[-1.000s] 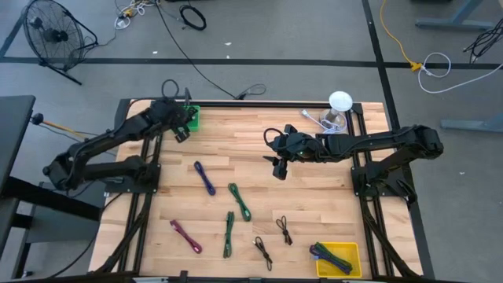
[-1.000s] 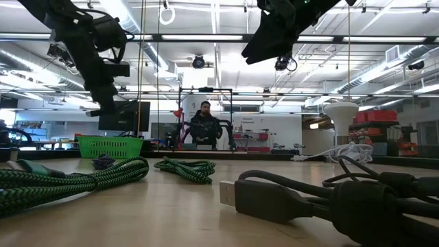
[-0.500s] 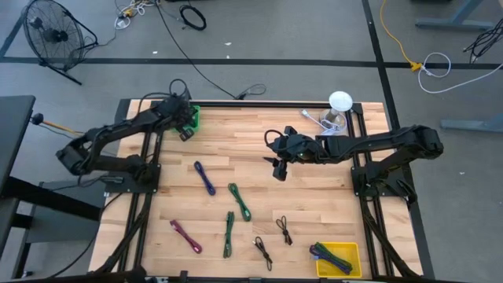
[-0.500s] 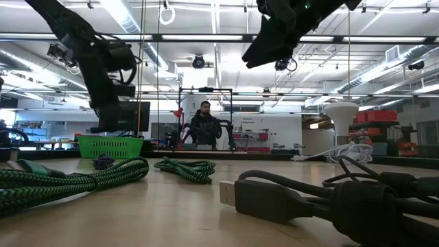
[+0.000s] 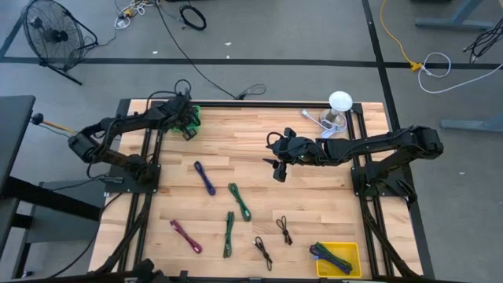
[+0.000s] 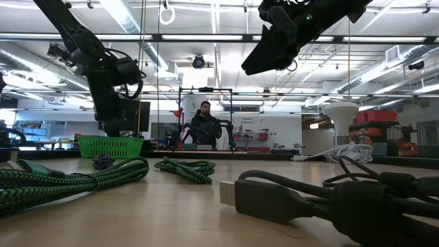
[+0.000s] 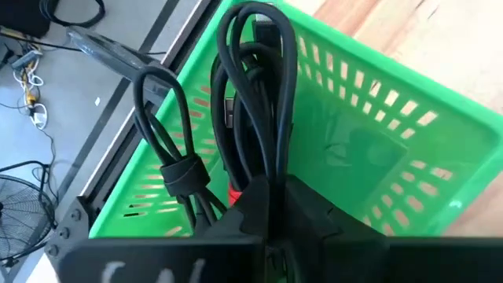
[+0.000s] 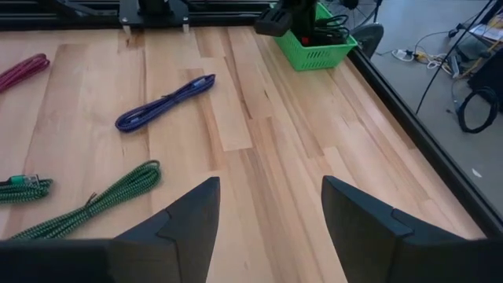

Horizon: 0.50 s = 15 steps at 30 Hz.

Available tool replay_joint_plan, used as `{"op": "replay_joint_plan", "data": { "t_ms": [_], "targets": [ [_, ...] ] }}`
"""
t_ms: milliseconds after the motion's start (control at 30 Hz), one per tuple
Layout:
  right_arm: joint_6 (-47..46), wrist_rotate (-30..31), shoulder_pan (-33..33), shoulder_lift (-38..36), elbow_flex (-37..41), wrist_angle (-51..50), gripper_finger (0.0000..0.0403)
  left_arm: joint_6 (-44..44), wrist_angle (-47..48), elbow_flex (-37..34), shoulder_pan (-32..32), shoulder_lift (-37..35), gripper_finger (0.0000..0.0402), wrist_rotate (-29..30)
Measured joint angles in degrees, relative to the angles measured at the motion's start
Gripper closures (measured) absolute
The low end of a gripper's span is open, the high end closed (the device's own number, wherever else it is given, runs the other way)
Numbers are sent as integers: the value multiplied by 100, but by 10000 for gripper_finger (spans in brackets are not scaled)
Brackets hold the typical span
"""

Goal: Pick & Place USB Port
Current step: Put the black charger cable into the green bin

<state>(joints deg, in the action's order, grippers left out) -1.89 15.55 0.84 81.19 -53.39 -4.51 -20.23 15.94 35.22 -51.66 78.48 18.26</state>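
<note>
Over the last second, lowered the left hand from above the basket down into it at the far-left corner of the surface. Clamped there on a black cable, with the loops standing out over the green walls of the basket in the left wrist view. Cannot tell whether the loops touch the basket floor. Means, judging by this, that the carry is done and only the release is left: part the fingers with the cable fully inside the rim, not draped across it.

Barely shifted the right hand in the same second. Hovers mid-surface, fingers wide apart, gripping nothing.

Containers:
- Basket: already holding dark cables, seen from afar in the right wrist view; cannot count them.
- Yellow tray at the near-right corner: holding a dark bundle of cables.

Left loose on the surface, well apart from both containers: a purple cable, two green ones, a magenta one and two small black ones.
</note>
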Motion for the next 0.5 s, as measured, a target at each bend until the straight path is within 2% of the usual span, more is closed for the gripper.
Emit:
{"op": "replay_joint_plan", "data": {
  "t_ms": [167,300,367,500],
  "targets": [
    [20,0,0,0,0,2,179,55,-34,0,-3,-23,303,139],
    [20,1,0,0,0,4,179,165,-106,0,-4,-89,253,856],
    [20,0,0,0,0,4,179,167,-134,0,-4,-139,236,994],
    [18,0,0,0,0,63,179,234,-196,0,9,-178,217,857]
  ]
}}
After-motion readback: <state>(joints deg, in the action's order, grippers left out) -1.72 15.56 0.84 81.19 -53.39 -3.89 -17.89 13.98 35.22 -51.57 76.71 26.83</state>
